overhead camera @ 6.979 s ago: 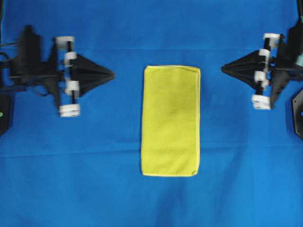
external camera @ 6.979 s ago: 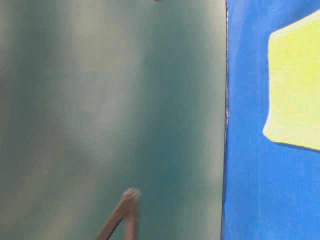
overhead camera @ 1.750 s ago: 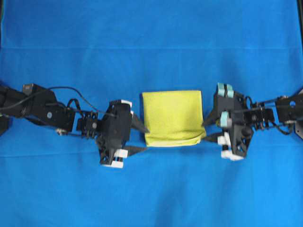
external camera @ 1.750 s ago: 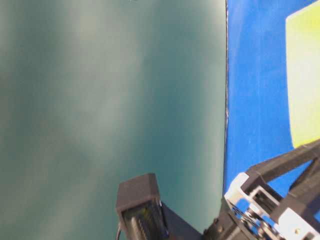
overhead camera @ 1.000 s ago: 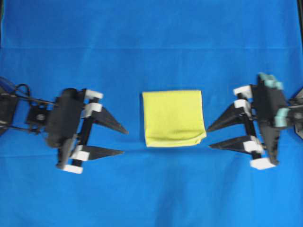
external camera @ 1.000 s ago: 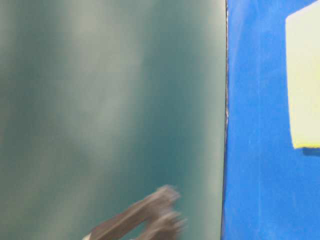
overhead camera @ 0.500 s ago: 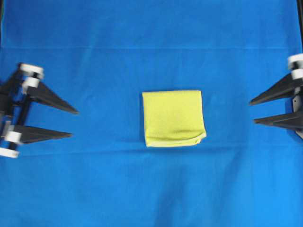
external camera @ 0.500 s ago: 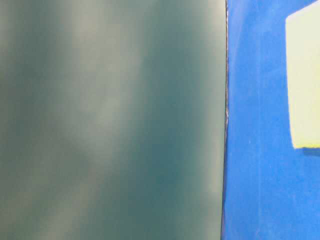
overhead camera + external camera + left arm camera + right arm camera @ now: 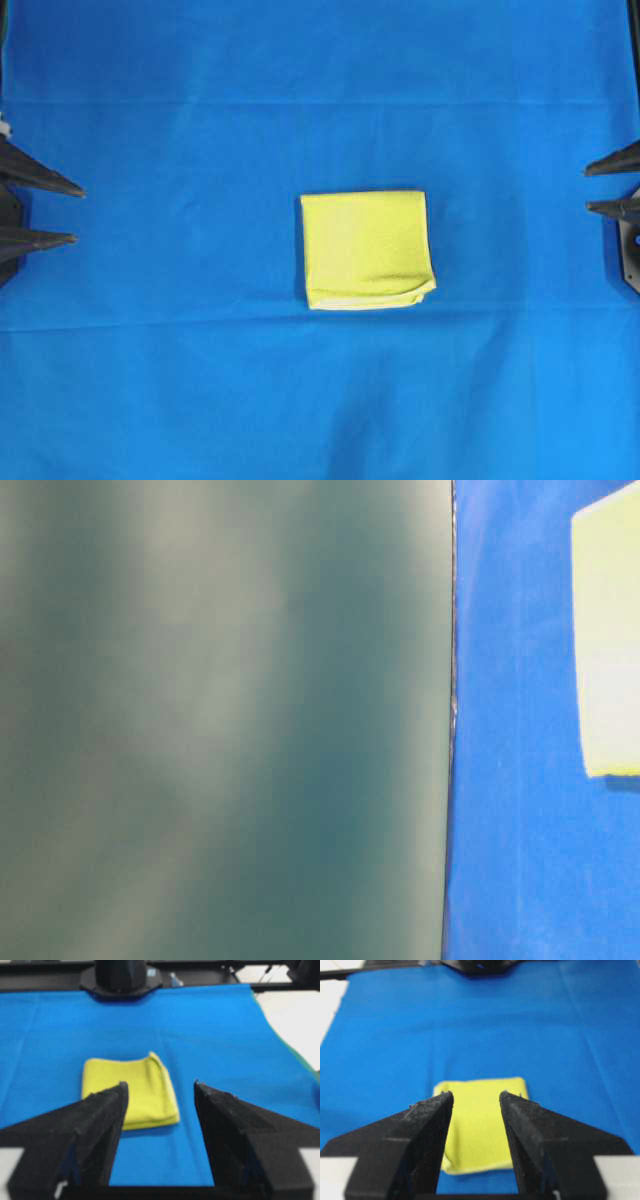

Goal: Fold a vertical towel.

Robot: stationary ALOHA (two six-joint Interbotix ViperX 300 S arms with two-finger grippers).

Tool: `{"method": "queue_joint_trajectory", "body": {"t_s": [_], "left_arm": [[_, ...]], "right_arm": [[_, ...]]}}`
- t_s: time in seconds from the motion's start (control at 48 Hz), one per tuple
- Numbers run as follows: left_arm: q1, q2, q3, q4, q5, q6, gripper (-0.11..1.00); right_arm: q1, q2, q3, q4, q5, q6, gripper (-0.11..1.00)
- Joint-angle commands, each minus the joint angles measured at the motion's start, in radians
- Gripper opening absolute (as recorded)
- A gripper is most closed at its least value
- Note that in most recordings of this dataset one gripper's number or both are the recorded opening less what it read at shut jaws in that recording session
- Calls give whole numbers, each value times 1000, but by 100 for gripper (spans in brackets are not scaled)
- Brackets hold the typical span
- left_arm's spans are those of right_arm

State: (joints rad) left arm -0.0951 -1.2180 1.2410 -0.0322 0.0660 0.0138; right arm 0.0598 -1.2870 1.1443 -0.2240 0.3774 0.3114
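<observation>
A: We see the towel (image 9: 367,249) lying folded in the middle of the blue cloth (image 9: 320,400) that covers the surface, its doubled edge and a slightly loose corner toward the lower side of the overhead view.

B: And we find both pincers well apart from it. The left pincer (image 9: 78,214) shows only its two black fingers at the left border, jaws spread with nothing between them. The right pincer (image 9: 587,190) is at the right border, likewise parted and empty.

A: From the left wrist camera we look past the left pincer (image 9: 159,1087) and see the towel (image 9: 131,1090) ahead on the cloth, partly behind the left finger (image 9: 80,1130). The right wrist camera shows the right pincer (image 9: 476,1094) with the towel (image 9: 480,1125) beyond the gap.

B: The table-level view gives us only a strip of the cloth and one pale yellow edge of the towel (image 9: 606,640).

A: Compared with seven seconds ago, we note the towel was a long upright rectangle; it is now about half that length, nearly square.

B: Half a second ago both pincers reached further into the overhead view. They have since drawn back toward the borders, while the towel has not shifted.
</observation>
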Motion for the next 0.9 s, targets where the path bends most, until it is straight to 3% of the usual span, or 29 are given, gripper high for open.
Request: {"method": "queue_joint_trajectory", "body": {"t_s": [0.0, 0.208, 0.875], "left_arm": [[11, -49, 28, 0, -5, -8, 52], [12, -103, 94, 2, 2, -41, 52], [29, -104, 104, 2, 5, -41, 52]], "right_arm": [[-28, -25, 26, -2, -9, 9, 50], [-60, -43, 95, 0, -43, 43, 50], [-61, -43, 95, 0, -40, 44, 50]]}}
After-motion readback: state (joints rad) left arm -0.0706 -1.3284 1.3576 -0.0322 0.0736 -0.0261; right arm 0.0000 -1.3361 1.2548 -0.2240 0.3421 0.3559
